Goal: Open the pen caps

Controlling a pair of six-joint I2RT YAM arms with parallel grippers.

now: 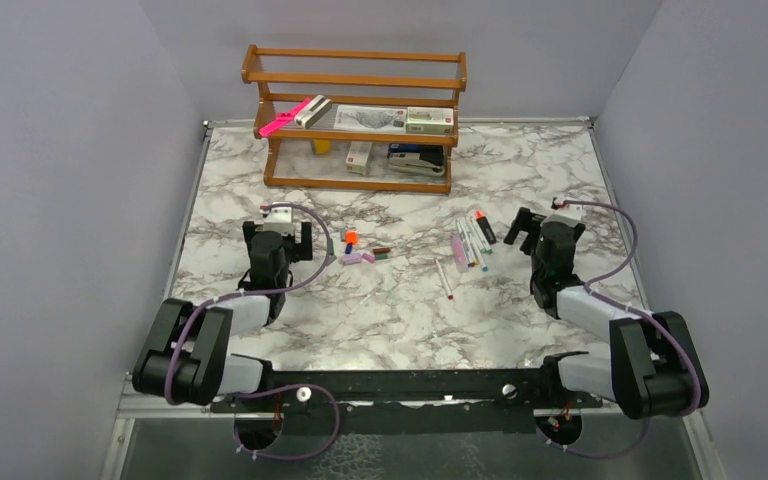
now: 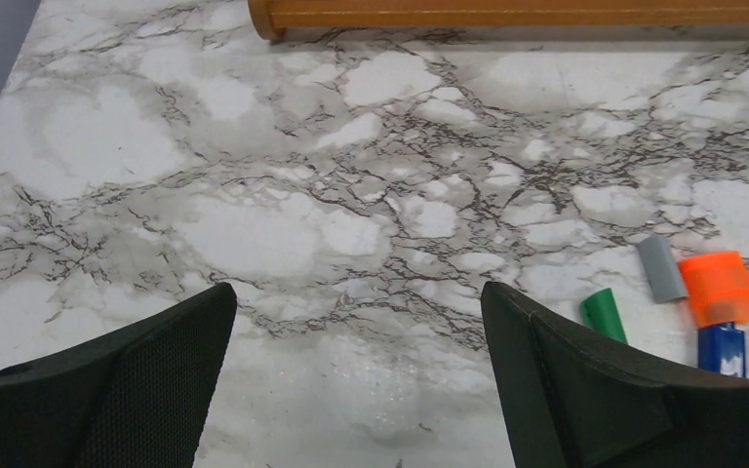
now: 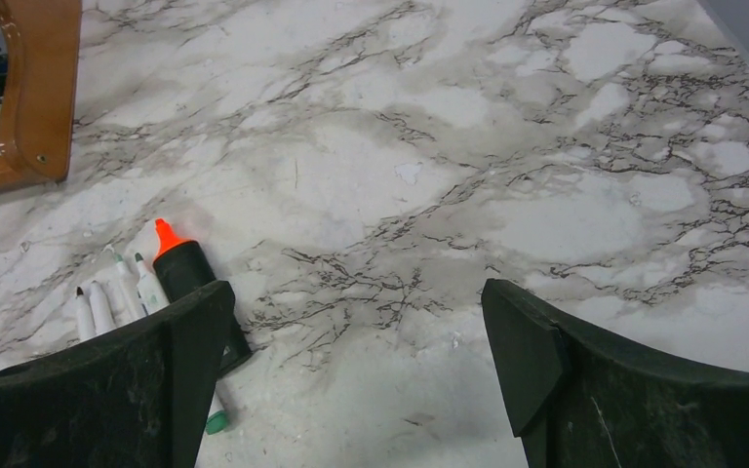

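Marble-patterned table lies under both my grippers. My left gripper hangs spread wide toward the left edge, holding nothing. My right gripper is just as wide and empty toward the right edge. The pen caps lie loose in a cluster left of the table's middle, among them an orange cap, a green cap and a blue cap. The markers and the black highlighter lie bare-tipped near my right gripper, well apart from the caps.
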